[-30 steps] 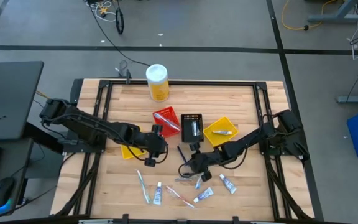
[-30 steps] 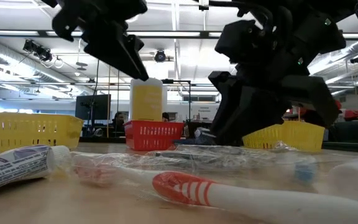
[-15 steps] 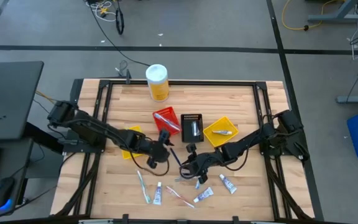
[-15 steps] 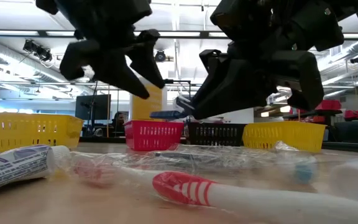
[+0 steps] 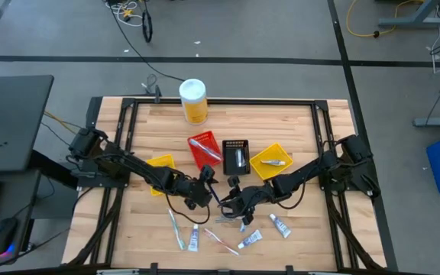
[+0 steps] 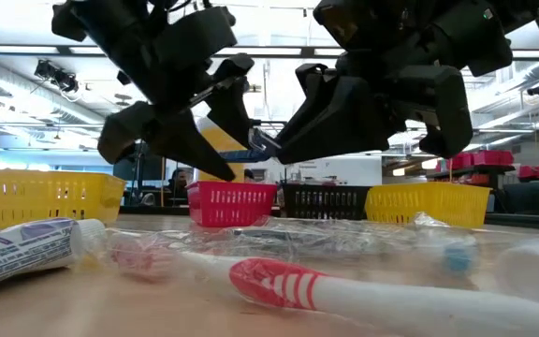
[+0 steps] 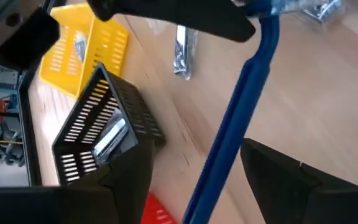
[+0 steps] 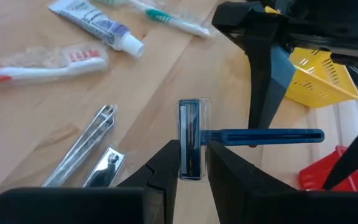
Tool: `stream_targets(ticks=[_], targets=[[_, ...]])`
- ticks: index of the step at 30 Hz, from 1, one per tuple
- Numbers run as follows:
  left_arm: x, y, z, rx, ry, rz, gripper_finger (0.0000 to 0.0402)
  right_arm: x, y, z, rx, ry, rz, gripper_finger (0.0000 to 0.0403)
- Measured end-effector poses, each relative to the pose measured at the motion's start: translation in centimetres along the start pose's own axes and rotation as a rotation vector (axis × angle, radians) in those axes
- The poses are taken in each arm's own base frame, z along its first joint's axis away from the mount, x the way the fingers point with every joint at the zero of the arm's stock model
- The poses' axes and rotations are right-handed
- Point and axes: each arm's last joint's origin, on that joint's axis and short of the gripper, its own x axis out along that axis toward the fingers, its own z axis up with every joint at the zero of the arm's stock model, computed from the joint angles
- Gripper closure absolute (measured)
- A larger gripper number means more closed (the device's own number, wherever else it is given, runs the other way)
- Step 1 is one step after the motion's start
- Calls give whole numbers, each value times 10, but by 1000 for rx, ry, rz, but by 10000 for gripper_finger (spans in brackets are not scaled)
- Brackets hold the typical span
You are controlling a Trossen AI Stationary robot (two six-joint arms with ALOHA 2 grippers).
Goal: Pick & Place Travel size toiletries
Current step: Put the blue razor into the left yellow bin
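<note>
My right gripper [image 5: 232, 202] [image 8: 191, 155] is shut on a blue razor [image 8: 253, 135] and holds it above the table's middle, near the front. The razor's handle [image 7: 238, 112] points toward my left gripper [image 5: 205, 189] [image 7: 188, 183]. That gripper is open, with a finger on either side of the handle, and I see no touch. In the low view the razor [image 6: 255, 146] hangs in the air between both grippers. White tubes [image 5: 193, 238] [image 5: 281, 225] and toothbrushes [image 5: 176, 228] lie flat on the wood near the front edge. My right gripper pinches the razor at its head end [image 8: 189, 134], between the two fingers. The head lies across the fingers and the handle sticks out sideways, roughly level. The razor is lifted clear of the table.
Behind the grippers stand a red bin [image 5: 205, 149], a black bin [image 5: 236, 155] and a yellow bin [image 5: 271, 162]. Another yellow bin [image 5: 161, 164] sits to the left and a yellow canister [image 5: 192, 101] at the far edge. Metal clippers [image 8: 95, 149] lie below the razor.
My right gripper has risen from the table with the razor, which is now lifted clear. My left gripper has moved toward the table's right and near edge and come down to the razor's handle, its fingers now on either side of it.
</note>
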Motion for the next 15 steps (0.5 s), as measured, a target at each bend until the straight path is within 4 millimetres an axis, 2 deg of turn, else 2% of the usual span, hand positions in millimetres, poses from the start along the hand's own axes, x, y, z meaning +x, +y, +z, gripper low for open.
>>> stream_targets(ticks=[7,15], targets=[[-1,0,3,76,-6,33,178,0,-1,0,-2,-5,-3,318],[-2,-2,4,113,-26,13,253,0,-1,0,-2,-2,-3,318]])
